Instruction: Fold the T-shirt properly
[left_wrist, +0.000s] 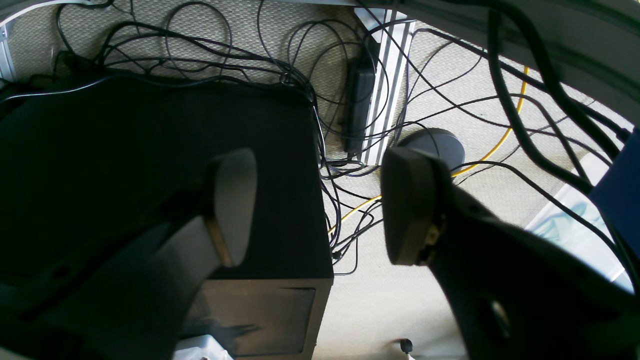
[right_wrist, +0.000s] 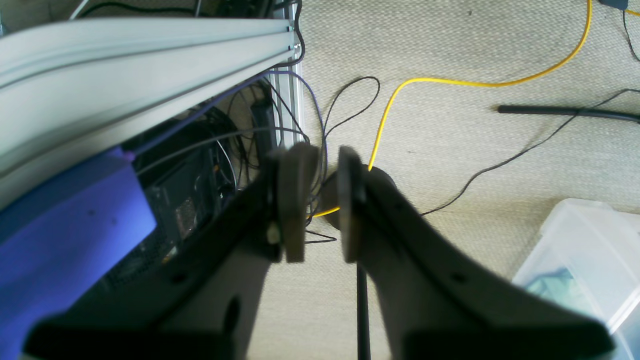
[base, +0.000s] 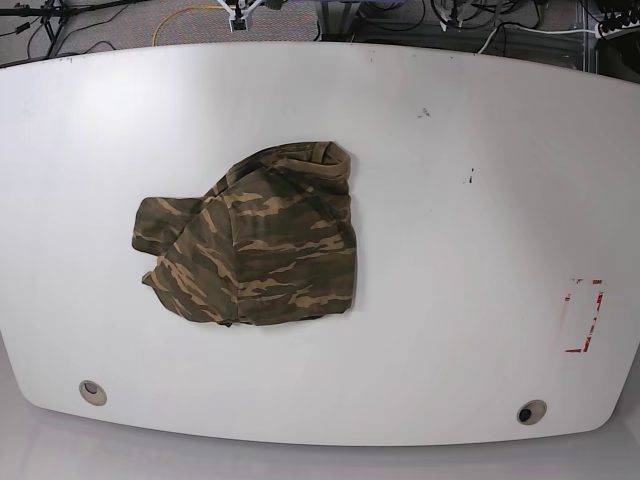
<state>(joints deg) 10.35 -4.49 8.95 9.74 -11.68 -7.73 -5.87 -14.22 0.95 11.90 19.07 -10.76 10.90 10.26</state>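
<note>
The camouflage T-shirt (base: 255, 240) lies crumpled and partly folded over itself on the white table (base: 450, 200), left of the middle, with a sleeve sticking out to the left. Neither arm shows in the base view. In the left wrist view my left gripper (left_wrist: 320, 200) stands about half open with nothing between its fingers, hanging over the floor beside the table. My right gripper (right_wrist: 325, 200) also hangs over the carpet, its pads (right_wrist: 295, 200) only a narrow gap apart and holding nothing. The T-shirt shows in neither wrist view.
A red-marked rectangle (base: 583, 315) sits near the table's right edge. Below the left gripper are a black box (left_wrist: 150, 165) and tangled cables (left_wrist: 350, 125). Below the right one are a yellow cable (right_wrist: 450, 82), an aluminium rail (right_wrist: 125, 55) and a clear plastic bin (right_wrist: 590, 260).
</note>
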